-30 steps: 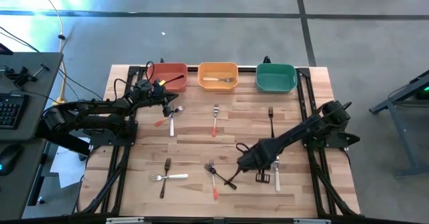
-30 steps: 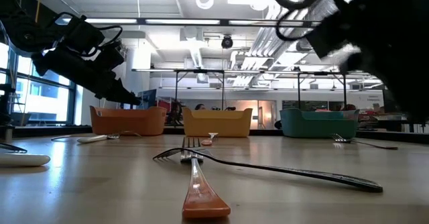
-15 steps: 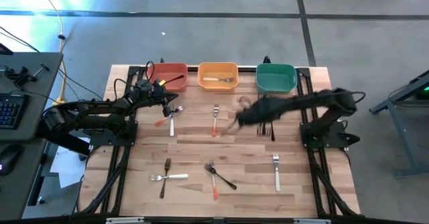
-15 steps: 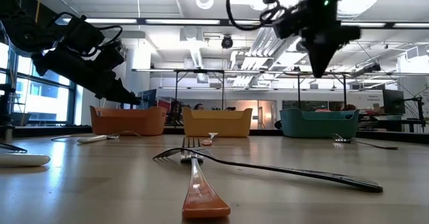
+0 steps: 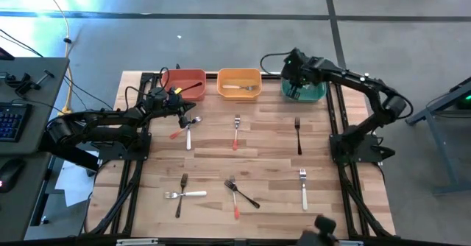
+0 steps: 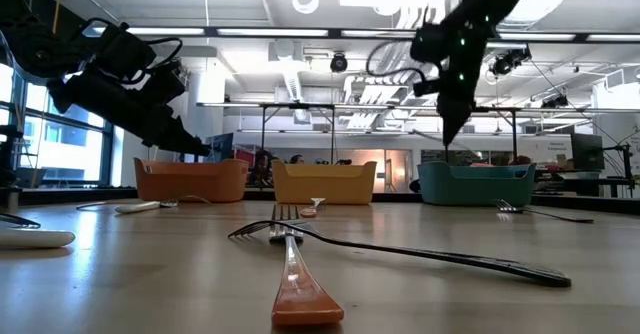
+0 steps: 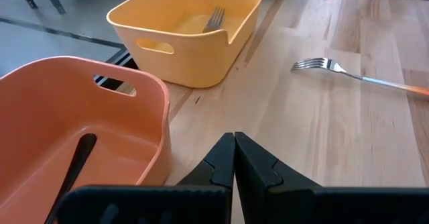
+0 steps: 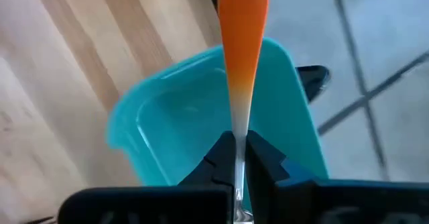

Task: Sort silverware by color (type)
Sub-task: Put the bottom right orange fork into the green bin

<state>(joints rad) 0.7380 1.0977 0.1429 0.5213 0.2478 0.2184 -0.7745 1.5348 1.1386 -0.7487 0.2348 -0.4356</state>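
My right gripper [image 5: 296,80] hangs over the green bin [image 5: 315,93], shut on a red-handled fork [image 8: 242,23]; the low view shows it pointing down [image 6: 447,119]. My left gripper [image 7: 234,142] is shut and holds nothing, hovering beside the red bin [image 5: 176,76], in which a dark fork [image 5: 193,90] lies. A silver fork [image 5: 239,88] lies in the orange bin [image 5: 239,75]. Flat on the table lie a red-handled fork [image 5: 236,132], a dark fork [image 5: 297,135], a white fork [image 5: 302,188] and several more at the near middle. My right gripper pinches the red-handled fork by its thin metal neck [image 8: 237,127], between the two fingers. The fingers come from above, pointing down, and lie along the fork. The red handle sticks out past the fingertips, lifted clear above the green bin [image 8: 167,117].
A red-handled and a white fork [image 5: 188,134] lie just near-side of my left gripper. A dark and a white fork [image 5: 182,193] cross at the near left; a red and a dark fork [image 5: 237,194] cross at the near middle. Black frame rails run along both table sides.
My right gripper has risen from low over the table's near middle and swung toward the far edge, ending above the green bin with the red-handled fork in its fingers. The left arm has kept still.
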